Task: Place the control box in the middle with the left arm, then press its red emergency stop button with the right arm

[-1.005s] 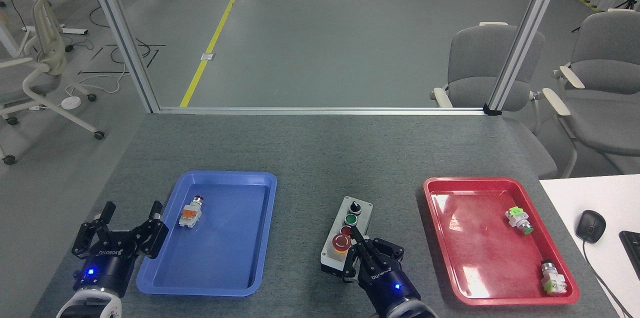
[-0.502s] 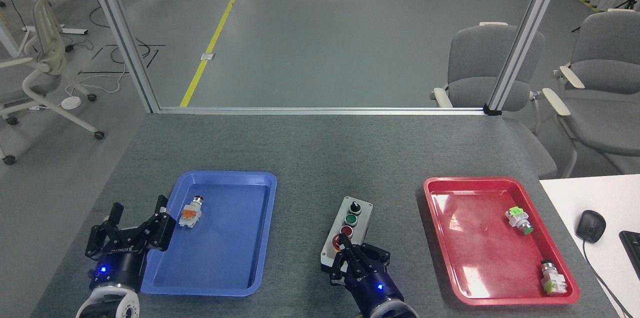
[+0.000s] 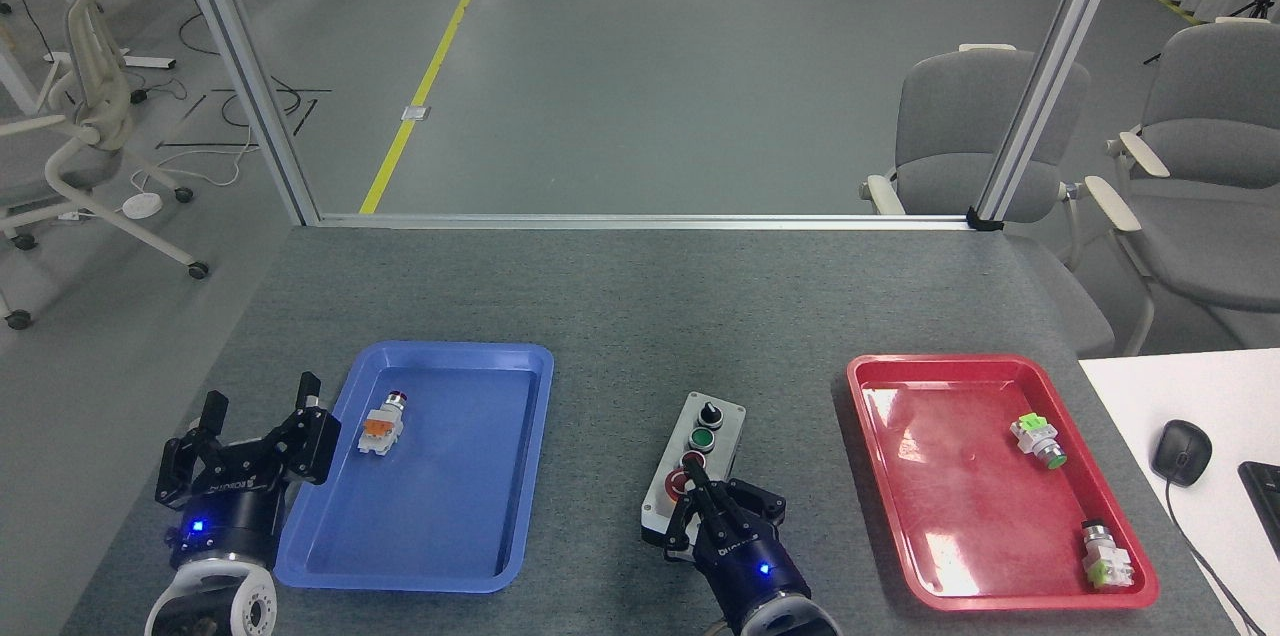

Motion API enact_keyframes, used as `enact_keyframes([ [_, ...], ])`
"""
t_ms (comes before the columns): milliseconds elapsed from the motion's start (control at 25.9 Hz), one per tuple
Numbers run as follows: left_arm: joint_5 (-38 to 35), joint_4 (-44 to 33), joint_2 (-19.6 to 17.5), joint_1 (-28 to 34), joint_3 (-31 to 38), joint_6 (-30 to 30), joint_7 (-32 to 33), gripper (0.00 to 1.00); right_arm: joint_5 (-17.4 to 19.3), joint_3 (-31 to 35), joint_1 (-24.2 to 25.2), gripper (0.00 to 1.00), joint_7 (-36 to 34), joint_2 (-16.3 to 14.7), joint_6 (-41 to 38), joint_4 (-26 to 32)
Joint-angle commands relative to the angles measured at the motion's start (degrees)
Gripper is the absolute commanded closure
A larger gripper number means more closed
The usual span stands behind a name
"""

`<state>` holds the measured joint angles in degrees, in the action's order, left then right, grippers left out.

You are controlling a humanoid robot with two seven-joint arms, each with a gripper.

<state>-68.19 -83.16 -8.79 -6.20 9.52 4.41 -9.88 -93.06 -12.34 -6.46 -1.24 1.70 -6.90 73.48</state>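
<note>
Head view: right gripper [image 3: 697, 498], fingers pinched narrow, has slid back onto the red emergency stop button [image 3: 679, 484], probably pressing; left gripper [image 3: 255, 413] idles, fingers wide.

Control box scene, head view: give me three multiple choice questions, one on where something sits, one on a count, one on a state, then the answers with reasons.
1. Where does the control box sit?
A. in the blue tray
B. on the tabletop between the two trays
C. in the red tray

2. How many loose push-button parts lie in the red tray?
A. one
B. two
C. three

3. How is the left gripper?
A. jaws open, holding nothing
B. shut on the box
C. out of view

Answers:
1 B: the box rests on grey felt, with the blue tray on its left and the red tray on its right.
2 B: two parts, both near that tray's right side.
3 A: its jaws are spread beside the blue tray.
</note>
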Motion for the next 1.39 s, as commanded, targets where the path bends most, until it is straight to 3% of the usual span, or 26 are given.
enact_keyframes([
  [0, -0.1, 0.55, 0.44, 0.22, -1.0, -0.1, -0.05, 0.01, 0.25, 0.39, 0.31, 1.0, -4.21, -0.03, -0.48, 2.11],
  [77, -0.1, 1.42, 2.37, 0.22, -2.23, -0.28, -0.14, 0.01, 0.51, 1.0, 0.58, 1.0, -4.3, -0.29, -0.4, 3.25],
  [116, -0.19, 2.04, 3.51, 0.22, -2.23, -0.19, -0.14, 0.01, 1.3, 2.23, 0.93, 0.91, -4.3, -0.64, -0.4, 3.78],
  [232, -0.36, 3.36, 5.8, 0.31, -2.49, -0.19, -0.14, 0.01, 3.94, 5.92, 3.21, 0.27, -5.09, -0.73, -0.57, 7.38],
  [271, -0.36, 3.53, 5.89, 0.31, -2.76, -0.19, -0.14, 0.01, 4.46, 7.24, 3.83, 0.11, -5.53, -0.73, -0.66, 8.35],
  [309, -0.36, 3.97, 5.89, 0.4, -2.93, -0.19, -0.14, 0.01, 4.73, 8.65, 4.53, 0.03, -5.79, -0.82, -1.19, 9.05],
  [541, -0.01, 5.99, 5.89, 0.31, -3.11, 0.43, -0.05, 0.01, 5.52, 16.73, 8.05, 0.02, -5.35, -4.07, -4.88, 13.8],
  [773, 0.87, 6.08, 6.06, 0.31, -3.02, 0.43, -0.05, 0.01, 6.93, 21.74, 8.75, 0.02, -5.35, -5.39, -4.79, 14.06],
  [1353, 0.87, 6.08, 6.06, 0.31, -3.02, 0.43, -0.05, 0.01, 7.36, 21.22, 9.01, 0.02, -5.7, -6.18, 5.05, 14.85],
])
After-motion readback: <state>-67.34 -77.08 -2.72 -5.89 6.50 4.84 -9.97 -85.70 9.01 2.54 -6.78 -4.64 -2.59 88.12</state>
